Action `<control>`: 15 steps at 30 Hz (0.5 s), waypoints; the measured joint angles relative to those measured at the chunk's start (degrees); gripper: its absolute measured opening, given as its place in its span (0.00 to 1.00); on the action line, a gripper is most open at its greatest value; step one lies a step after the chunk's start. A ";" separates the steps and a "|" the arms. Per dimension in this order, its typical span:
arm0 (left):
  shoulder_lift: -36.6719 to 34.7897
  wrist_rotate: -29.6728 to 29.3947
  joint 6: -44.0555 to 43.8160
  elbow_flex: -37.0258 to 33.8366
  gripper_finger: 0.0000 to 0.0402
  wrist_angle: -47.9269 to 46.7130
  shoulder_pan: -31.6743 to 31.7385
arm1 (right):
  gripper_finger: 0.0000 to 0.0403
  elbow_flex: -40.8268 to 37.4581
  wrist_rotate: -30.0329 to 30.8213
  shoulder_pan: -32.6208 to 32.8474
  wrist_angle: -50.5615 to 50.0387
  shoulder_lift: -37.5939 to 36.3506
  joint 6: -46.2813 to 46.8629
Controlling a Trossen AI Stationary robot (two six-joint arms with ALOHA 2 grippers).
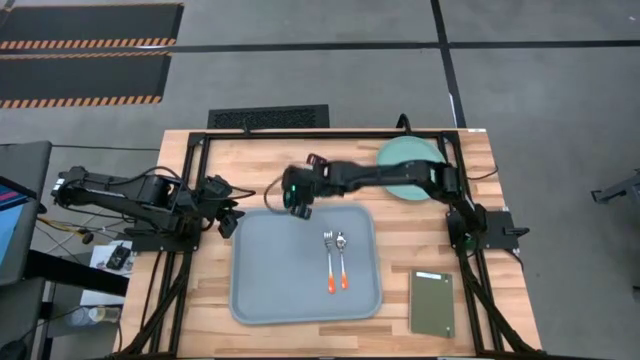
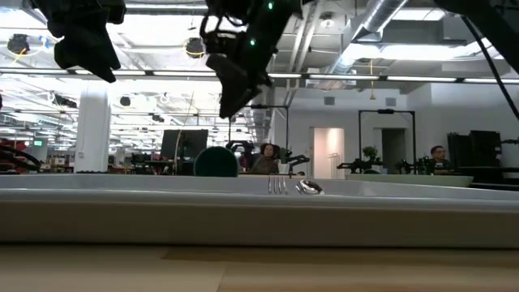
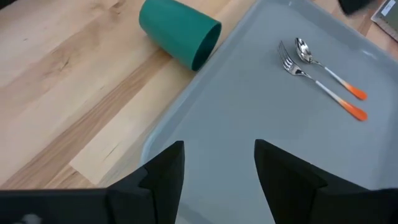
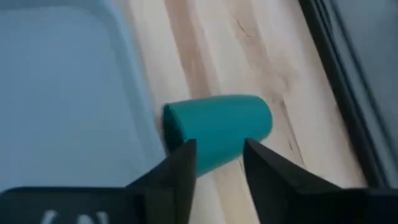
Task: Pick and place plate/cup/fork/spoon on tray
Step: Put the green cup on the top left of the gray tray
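Only wrist views: toppled cup beside tray rim

Robotics lab in open-plan industrial hall. Evidence: wooden bench on black frame, hazard-striped floor mats at 10 o'clock, exposed ceiling ducts, seated people at workstations behind.

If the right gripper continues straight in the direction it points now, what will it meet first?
Most likely the cup, which lies on its side on the wooden table beside the tray. The right gripper is open, and the cup sits just ahead between its fingers; the exact gap is unclear.
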 joint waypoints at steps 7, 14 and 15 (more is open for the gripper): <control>0.00 -0.92 0.05 0.00 0.45 0.02 0.00 | 0.53 -3.62 8.12 6.46 4.99 -0.02 3.76; 0.00 -1.86 0.10 0.00 0.45 0.00 -0.02 | 0.54 -11.27 12.67 5.98 13.89 0.06 7.19; 0.00 -1.86 0.10 0.00 0.45 0.02 0.00 | 0.53 -12.40 13.40 5.71 15.40 0.13 7.18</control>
